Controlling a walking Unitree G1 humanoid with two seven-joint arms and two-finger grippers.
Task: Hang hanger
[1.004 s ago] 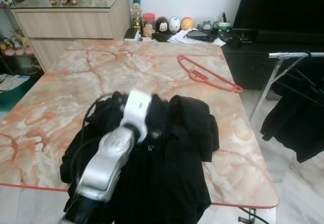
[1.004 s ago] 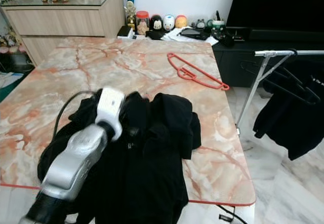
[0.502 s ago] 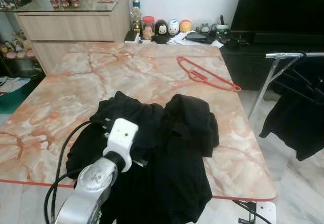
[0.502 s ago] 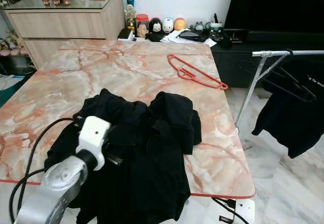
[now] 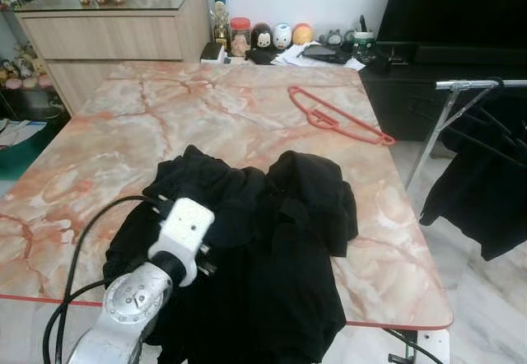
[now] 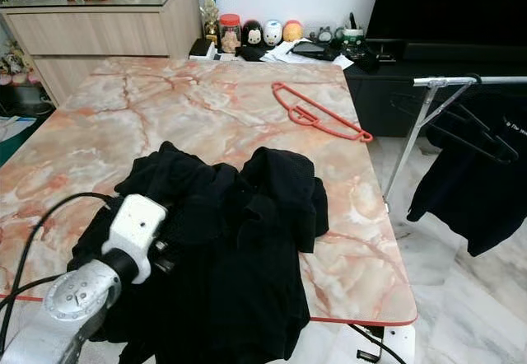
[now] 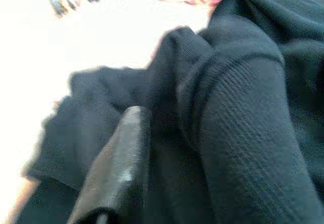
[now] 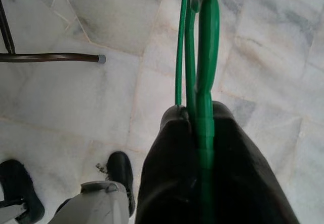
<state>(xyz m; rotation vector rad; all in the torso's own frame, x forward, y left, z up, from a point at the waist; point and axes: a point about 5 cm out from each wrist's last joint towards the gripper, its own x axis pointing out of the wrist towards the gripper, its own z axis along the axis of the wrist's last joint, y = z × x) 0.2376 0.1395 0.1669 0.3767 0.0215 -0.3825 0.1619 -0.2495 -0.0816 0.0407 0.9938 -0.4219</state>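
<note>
Right gripper [image 8: 200,115]: jaws closed on a green hanger [image 8: 205,57], held low over the marble floor [image 8: 101,97], arm hanging at the robot's side.

Left gripper [image 7: 152,133]: one finger [image 7: 119,168] lies against the black clothes [image 5: 272,240]; jaw opening can't be told, no grip confirmed.

Clothes: heaped on the near part of the table [image 5: 165,117], draping over the near edge.

Red hanger [image 5: 338,117]: flat on the table, far right, well apart from the heap.

Rack [image 6: 440,84]: right of the table, w/ a dark garment [image 6: 469,191] already hung.

Status (judged): early. Green hanger is in hand, not yet on the rack; carry to rack and hooking remain.
</note>
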